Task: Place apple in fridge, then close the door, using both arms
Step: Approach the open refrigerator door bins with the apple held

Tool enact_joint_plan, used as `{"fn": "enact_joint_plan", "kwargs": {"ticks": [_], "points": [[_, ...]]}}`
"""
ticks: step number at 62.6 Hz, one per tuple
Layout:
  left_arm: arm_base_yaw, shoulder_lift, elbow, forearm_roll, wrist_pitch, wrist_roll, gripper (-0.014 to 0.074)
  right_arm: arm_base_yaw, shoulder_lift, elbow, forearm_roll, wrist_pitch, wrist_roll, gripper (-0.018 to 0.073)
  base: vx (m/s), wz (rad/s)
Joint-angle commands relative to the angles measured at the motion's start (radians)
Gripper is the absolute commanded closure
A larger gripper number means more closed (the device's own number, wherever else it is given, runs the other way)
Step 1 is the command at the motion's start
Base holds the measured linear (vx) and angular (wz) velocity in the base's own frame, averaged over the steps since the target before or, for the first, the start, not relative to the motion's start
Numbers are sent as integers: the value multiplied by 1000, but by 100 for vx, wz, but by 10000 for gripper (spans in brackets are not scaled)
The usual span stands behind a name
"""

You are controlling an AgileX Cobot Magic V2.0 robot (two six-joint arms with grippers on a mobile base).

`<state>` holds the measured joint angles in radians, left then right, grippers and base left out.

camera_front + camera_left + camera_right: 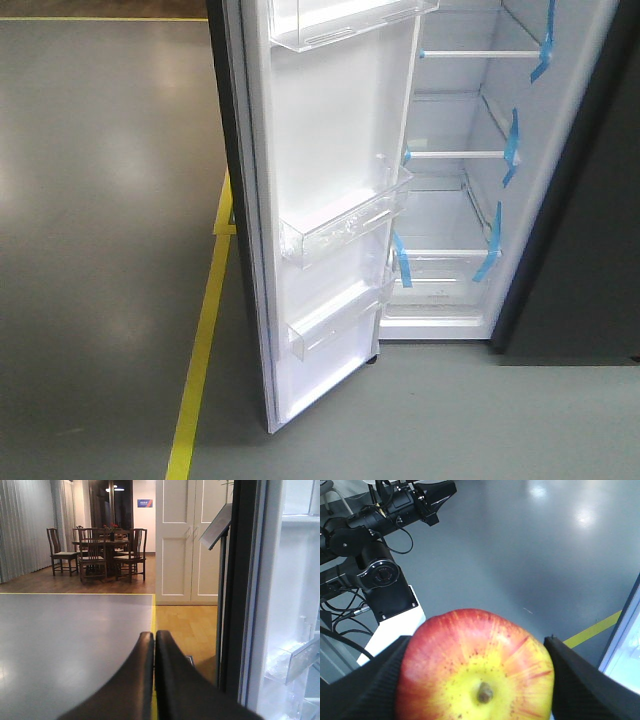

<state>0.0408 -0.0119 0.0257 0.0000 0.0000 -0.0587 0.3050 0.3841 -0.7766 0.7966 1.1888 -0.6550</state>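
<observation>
The red apple (475,667), yellow around its stem, fills the bottom of the right wrist view, and my right gripper (476,680) is shut on it from both sides. The fridge (450,200) stands open in the front view, white inside with glass shelves marked by blue tape. Its door (330,200) swings out to the left, showing its white inner face and clear bins. My left gripper (154,639) is shut with nothing in it, and the door's dark edge (235,590) rises just to its right. Neither arm shows in the front view.
A yellow floor line (205,330) runs along the grey floor left of the door. The left arm and the white base (385,580) lie to the upper left in the right wrist view. A dining table with chairs (100,552) and white cabinet doors (187,540) stand far behind.
</observation>
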Motion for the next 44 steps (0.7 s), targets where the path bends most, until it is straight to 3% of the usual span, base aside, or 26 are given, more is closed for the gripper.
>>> {"fn": "enact_joint_plan", "kwargs": {"ticks": [1,44], "points": [[-2,-15,21,-12,-77,-10,603,-3,11,-29,51,-51,-5,141,15,3],[-2,-15,21,-12,-77,-10,603,-3,11,-29,51,-51,-5,141,15,2]]}}
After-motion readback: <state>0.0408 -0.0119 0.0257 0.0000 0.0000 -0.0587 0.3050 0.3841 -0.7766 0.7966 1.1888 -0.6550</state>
